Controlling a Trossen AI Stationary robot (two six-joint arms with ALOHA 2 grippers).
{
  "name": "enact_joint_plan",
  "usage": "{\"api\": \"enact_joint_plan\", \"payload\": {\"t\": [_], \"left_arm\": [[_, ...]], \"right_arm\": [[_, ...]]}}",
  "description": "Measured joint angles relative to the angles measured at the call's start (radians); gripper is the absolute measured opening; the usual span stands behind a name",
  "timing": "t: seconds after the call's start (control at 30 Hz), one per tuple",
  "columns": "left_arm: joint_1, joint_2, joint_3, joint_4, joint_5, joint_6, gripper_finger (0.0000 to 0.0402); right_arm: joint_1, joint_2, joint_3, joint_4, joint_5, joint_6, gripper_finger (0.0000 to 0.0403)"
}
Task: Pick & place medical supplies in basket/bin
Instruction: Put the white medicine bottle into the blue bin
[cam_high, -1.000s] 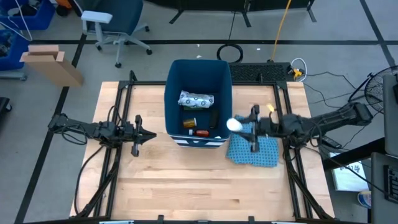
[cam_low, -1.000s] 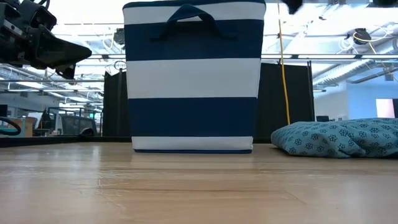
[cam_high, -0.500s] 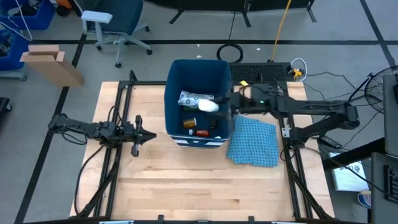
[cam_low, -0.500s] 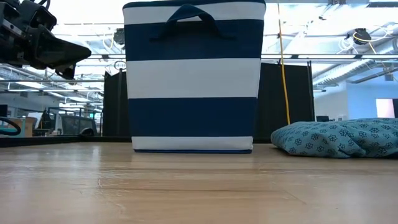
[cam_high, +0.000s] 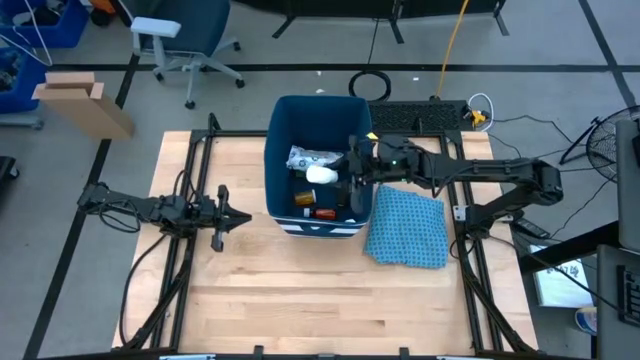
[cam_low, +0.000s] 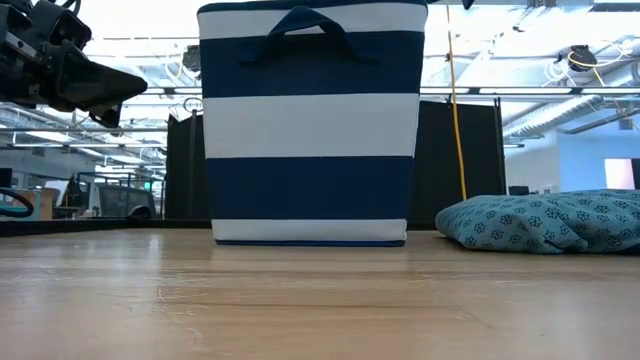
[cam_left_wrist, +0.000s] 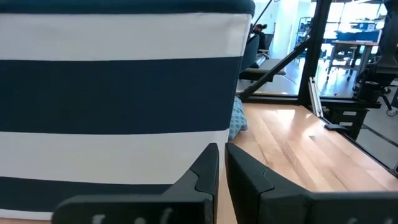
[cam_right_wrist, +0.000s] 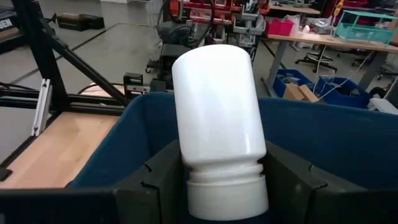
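The dark-blue bin (cam_high: 276, 150) stands at the table's far middle; its outside is striped blue and white (cam_low: 310, 130). Inside lie a white speckled packet (cam_high: 314, 157), an orange item (cam_high: 305, 198) and a red item (cam_high: 324, 212). My right gripper (cam_high: 347, 172) reaches in over the bin's right rim, shut on a white bottle (cam_high: 322, 174), which hangs above the bin's inside. My left gripper (cam_high: 240, 218) waits shut to the left of the bin, level, pointing at its wall (cam_left_wrist: 118, 93). My right gripper pinches the white bottle by its narrower ribbed neck end (cam_right_wrist: 227, 186) between its two fingers (cam_right_wrist: 163, 177). The fingers come level from the table's right side. The bottle's wide body (cam_right_wrist: 216, 102) sticks out past the fingertips, tilted a little, lifted clear above the bin.
A blue patterned cloth (cam_high: 408, 228) (cam_low: 545, 220) lies bunched on the table just right of the bin. Black frame rails (cam_high: 190, 200) run along the table's left and right sides. Bare wood stretches across the near half.
My right gripper has swung from above the blue cloth toward the table's far left and risen a little, carrying the white bottle over the bin's right rim. The bottle now hangs above the bin's inside. The hold has stayed shut.
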Motion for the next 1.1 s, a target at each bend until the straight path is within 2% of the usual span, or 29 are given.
{"api": "enact_joint_plan", "payload": {"t": [0.2, 0.33, 0.57, 0.8, 1.1], "left_arm": [[0.0, 0.0, 0.0, 0.0, -0.003, 0.027, 0.0033], [0.0, 0.0, 0.0, -0.001, -0.004, 0.027, 0.0033], [0.0, 0.0, 0.0, -0.001, -0.005, 0.045, 0.0033], [0.0, 0.0, 0.0, -0.001, -0.005, 0.08, 0.0033], [0.0, 0.0, 0.0, -0.001, -0.006, 0.128, 0.0033]], "right_arm": [[-0.03, -0.001, 0.025, 0.035, -0.005, 0.021, 0.0171], [-0.068, 0.01, 0.087, -0.042, -0.029, 0.02, 0.0171], [-0.123, 0.025, 0.152, -0.289, -0.029, -0.051, 0.0171], [-0.131, 0.133, 0.19, -0.365, -0.027, -0.133, 0.0171], [-0.128, 0.307, 0.248, -0.433, 0.152, -0.265, 0.0171]]}}
